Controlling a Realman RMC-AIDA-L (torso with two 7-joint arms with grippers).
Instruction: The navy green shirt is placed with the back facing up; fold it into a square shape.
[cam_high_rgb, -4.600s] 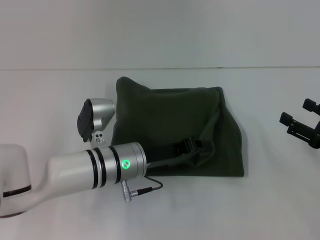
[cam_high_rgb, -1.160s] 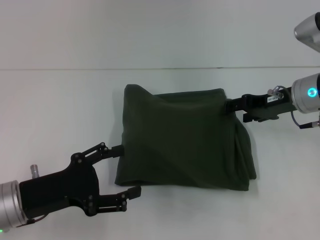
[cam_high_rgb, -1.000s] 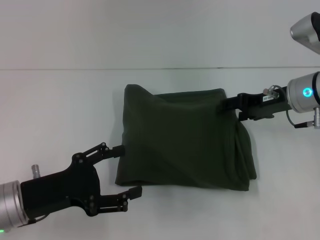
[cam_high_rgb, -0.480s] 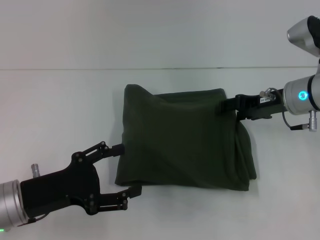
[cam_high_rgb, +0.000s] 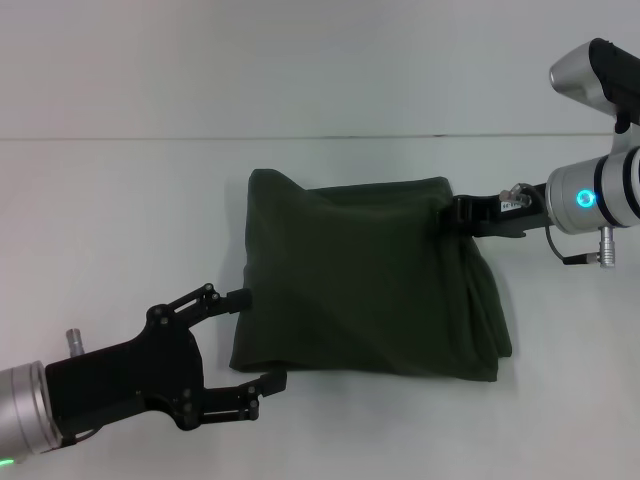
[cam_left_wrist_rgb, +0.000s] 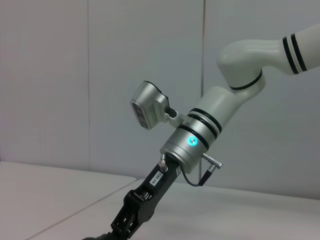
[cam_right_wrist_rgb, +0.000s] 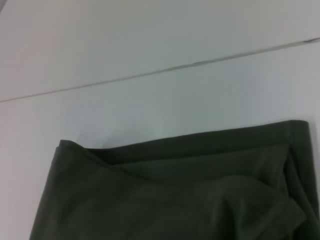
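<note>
The navy green shirt (cam_high_rgb: 365, 280) lies folded into a rough rectangle in the middle of the white table, with extra layers bunched along its right side. My left gripper (cam_high_rgb: 258, 339) is open at the shirt's lower left edge, one fingertip (cam_high_rgb: 240, 297) beside the left hem and the other (cam_high_rgb: 270, 381) just below the bottom corner. My right gripper (cam_high_rgb: 458, 213) reaches in from the right and meets the shirt's upper right corner. The left wrist view shows the right arm and its gripper (cam_left_wrist_rgb: 131, 220). The right wrist view shows the shirt's top edge (cam_right_wrist_rgb: 175, 150).
The white table (cam_high_rgb: 120, 220) spreads all around the shirt. A seam runs across it behind the shirt. The right arm's silver wrist with a blue light (cam_high_rgb: 585, 198) hangs over the table's right side.
Over the last second my right gripper has slid left onto the shirt's upper right corner. The left gripper has hardly moved. Earlier still, the left arm lay across the shirt.
</note>
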